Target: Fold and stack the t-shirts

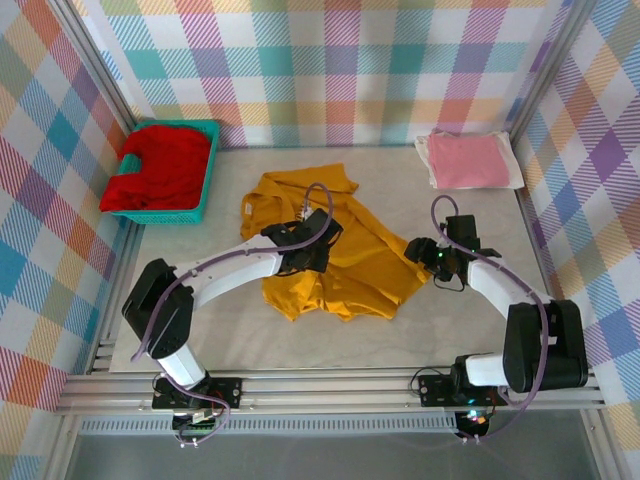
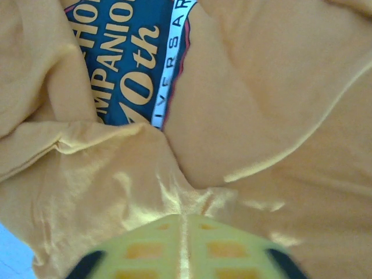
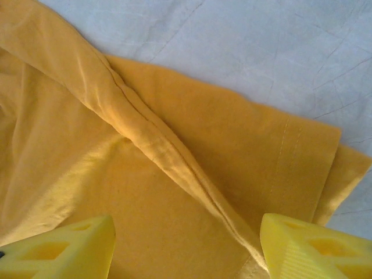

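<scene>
The mustard-yellow t-shirt [image 1: 345, 255] lies crumpled in the middle of the table. My left gripper [image 1: 318, 240] is raised over its centre. In the left wrist view that gripper [image 2: 185, 218] has its fingers pressed together, with yellow cloth puckering at the tips just below the dark blue chest print [image 2: 128, 58]. My right gripper [image 1: 422, 254] is at the shirt's right edge. In the right wrist view it [image 3: 186, 232] stands wide open over a raised seam fold [image 3: 157, 145], which runs between the fingers [image 3: 302, 244]. The pink t-shirt [image 1: 468, 160] lies folded at the back right. The red t-shirt [image 1: 160, 168] is heaped in the basket.
A teal plastic basket [image 1: 205, 185] stands at the back left. Checked walls close in the table on three sides. Pale tablecloth [image 3: 261, 52] shows bare beyond the shirt's right edge, and bare cloth also lies in front of the shirt [image 1: 330, 345].
</scene>
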Controlling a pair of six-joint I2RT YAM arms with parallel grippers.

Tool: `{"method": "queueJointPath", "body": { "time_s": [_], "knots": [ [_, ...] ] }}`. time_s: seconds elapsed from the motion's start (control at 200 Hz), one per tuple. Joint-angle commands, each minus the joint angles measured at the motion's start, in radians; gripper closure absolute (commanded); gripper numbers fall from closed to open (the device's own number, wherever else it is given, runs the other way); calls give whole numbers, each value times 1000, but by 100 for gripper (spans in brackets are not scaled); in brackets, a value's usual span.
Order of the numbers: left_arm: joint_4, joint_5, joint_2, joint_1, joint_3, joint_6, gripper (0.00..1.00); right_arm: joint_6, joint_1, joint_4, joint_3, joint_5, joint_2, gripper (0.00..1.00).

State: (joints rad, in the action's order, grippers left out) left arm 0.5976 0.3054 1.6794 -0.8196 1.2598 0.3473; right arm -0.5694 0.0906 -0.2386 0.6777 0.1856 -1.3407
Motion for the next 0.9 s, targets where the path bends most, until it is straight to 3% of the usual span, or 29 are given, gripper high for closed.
{"method": "queueJointPath", "body": {
  "time_s": [0.0, 0.16, 0.205, 0.325, 0.345, 0.4, 0.465, 0.675, 0.745, 0.82, 0.895],
  "knots": [
    [-7, -9, 40, 10, -33, 14, 96, -14, -7, 19, 28, 21, 1, 34],
    [-41, -27, 59, 10, -64, 31, 100, -3, -7, 9, 26, 11, 15, 34],
    [-44, -33, 57, 13, -65, 31, 78, 0, -6, 5, 25, 9, 17, 34],
    [-57, -50, 56, 13, -72, 25, 70, -2, -6, 9, 23, 15, 14, 34],
    [-59, -50, 59, 13, -74, 25, 73, -2, -7, 11, 23, 17, 14, 34],
    [-58, -50, 64, 13, -76, 27, 92, -6, -6, 16, 25, 22, 12, 34],
    [-60, -44, 62, 13, -82, 34, 100, -8, -7, 20, 23, 27, 13, 34],
    [-72, -41, 17, 18, -98, 39, 100, -5, -6, 16, 22, 32, 27, 34],
    [-93, -60, -4, 19, -108, 33, 70, -4, -7, 12, 23, 32, 35, 34],
    [-113, -87, -8, 20, -112, 29, 73, -4, -8, 16, 21, 34, 40, 34],
    [-126, -98, 14, 20, -112, 27, 68, -5, -6, 20, 19, 37, 39, 34]
  ]
}}
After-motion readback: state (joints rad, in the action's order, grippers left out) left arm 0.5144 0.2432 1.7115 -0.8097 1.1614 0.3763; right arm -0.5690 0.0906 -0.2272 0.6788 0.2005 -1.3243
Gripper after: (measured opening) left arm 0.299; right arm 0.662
